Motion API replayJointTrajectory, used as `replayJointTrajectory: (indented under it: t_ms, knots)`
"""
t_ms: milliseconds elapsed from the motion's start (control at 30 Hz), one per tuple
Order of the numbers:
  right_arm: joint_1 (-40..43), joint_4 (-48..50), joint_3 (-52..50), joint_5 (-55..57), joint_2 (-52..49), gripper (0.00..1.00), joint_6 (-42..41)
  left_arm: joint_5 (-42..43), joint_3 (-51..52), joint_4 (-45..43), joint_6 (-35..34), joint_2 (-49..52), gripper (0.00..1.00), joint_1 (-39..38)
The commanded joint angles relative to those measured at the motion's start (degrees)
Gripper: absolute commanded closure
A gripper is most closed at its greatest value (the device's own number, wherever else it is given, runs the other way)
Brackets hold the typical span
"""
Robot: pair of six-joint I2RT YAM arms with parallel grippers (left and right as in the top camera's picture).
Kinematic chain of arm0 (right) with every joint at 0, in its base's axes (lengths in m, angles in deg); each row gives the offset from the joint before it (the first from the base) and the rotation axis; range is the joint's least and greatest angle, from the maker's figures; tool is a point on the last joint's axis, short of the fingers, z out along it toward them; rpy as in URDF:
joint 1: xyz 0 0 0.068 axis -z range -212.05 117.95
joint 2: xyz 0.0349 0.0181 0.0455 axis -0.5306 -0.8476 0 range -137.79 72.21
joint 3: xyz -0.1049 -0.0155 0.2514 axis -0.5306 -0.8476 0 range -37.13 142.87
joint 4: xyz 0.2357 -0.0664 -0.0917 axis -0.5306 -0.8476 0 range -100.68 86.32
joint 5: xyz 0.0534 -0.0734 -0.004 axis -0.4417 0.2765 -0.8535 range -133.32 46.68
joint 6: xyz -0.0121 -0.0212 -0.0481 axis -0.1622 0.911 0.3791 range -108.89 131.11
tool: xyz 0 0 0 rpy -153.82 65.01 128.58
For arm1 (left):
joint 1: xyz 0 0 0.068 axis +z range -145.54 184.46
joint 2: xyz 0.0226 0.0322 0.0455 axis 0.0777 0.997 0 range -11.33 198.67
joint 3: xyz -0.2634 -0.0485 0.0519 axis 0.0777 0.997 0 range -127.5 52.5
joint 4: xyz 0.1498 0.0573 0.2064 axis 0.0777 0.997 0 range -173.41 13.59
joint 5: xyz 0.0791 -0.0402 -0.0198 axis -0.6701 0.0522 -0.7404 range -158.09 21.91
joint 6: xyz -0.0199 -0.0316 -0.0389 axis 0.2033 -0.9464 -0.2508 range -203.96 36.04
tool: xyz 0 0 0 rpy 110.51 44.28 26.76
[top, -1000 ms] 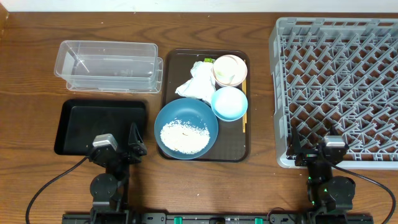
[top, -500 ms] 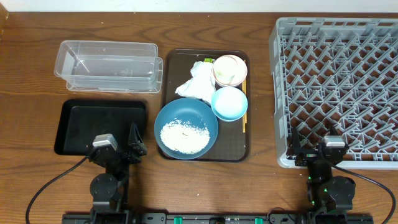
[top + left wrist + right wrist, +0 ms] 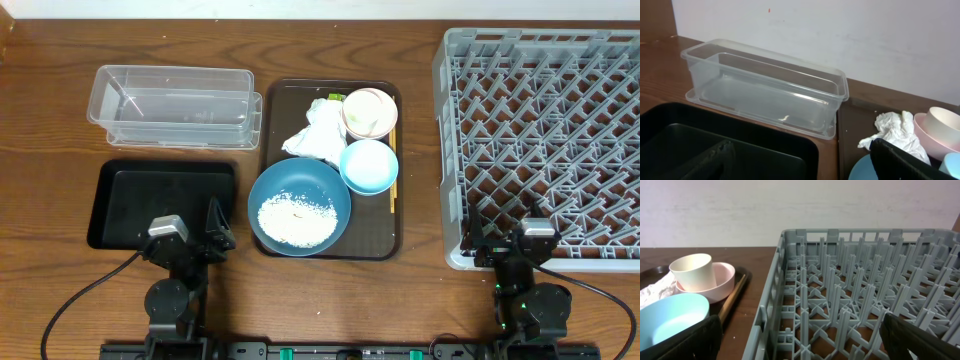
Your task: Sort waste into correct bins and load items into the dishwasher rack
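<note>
Both arms, the left arm and the right arm, were built from black, rounded joint housings, each topped with a pale grey cap. A thin black cable looped outward from each gripper. Small green indicator lights showed on the right arm's base. The fingers were matte black – blunt and blocky at the edges – in both wrist views.

Grey lattice rack; black tray; clear container; dark brown serving tray; dark blue bowl with white rice; light blue bowl; pinkish-white cup; white napkin; brown wood-grain counter.
</note>
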Motion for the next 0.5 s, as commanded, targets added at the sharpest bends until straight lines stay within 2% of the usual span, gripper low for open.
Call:
replayJointTrajectory:
  t_ms: [0, 200, 367, 467]
  knots:
    - [0.79, -0.20, -0.09, -0.20, 0.42, 0.01, 0.85, -1.73, 1.09, 1.92, 0.00, -0.04, 0.11, -0.17]
    - [0.79, -0.20, -0.09, -0.17, 0.42, 0.01, 0.85, 3.74, 1.09, -1.53, -7.15, -0.04, 0.11, -0.17]
    - [0.79, -0.20, -0.09, -0.17, 0.42, 0.01, 0.85, 14.05, 1.09, -10.21, -20.26, -0.04, 0.11, -0.17]
    - [0.79, -0.20, -0.09, -0.17, 0.42, 0.01, 0.87, 17.90, 1.09, -15.30, -21.35, -0.04, 0.11, -0.17]
